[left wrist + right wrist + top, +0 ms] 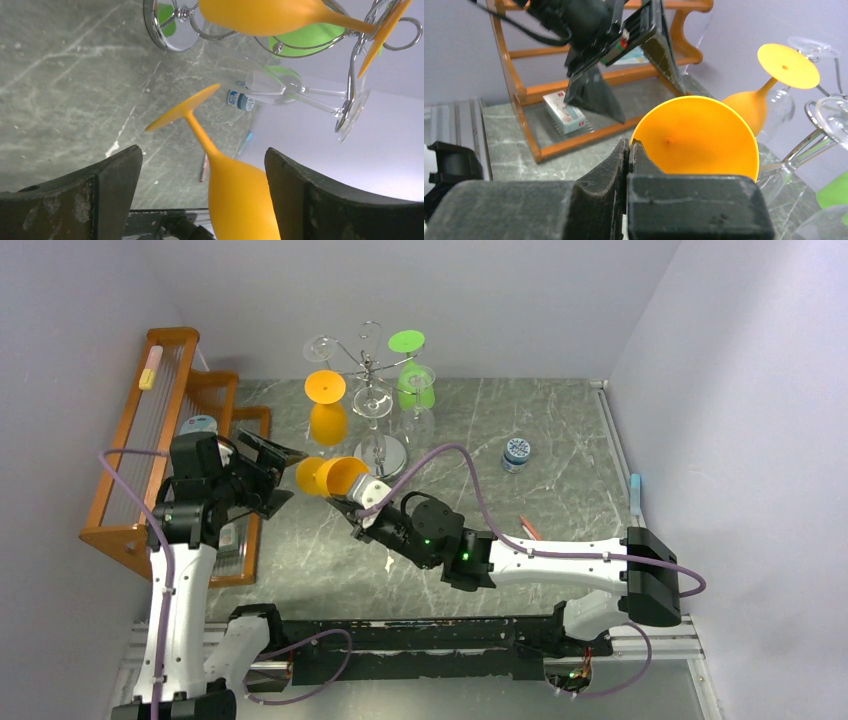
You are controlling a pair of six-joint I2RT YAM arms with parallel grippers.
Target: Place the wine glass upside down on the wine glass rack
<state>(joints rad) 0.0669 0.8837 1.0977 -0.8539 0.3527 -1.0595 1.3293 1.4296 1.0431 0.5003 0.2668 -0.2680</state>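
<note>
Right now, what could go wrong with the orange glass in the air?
The right hand pinches only the thin rim of the orange wine glass, so it could slip or tip.
The left hand stands open just short of the foot, not gripping, so a handover could fumble.
The wine glass rack already holds other glasses that it could knock.

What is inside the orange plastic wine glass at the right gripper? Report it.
The orange plastic wine glass looks empty: bare orange wall, a small dimple at its centre. The right gripper, pinching the rim, covers the bowl's lowest part.
</note>
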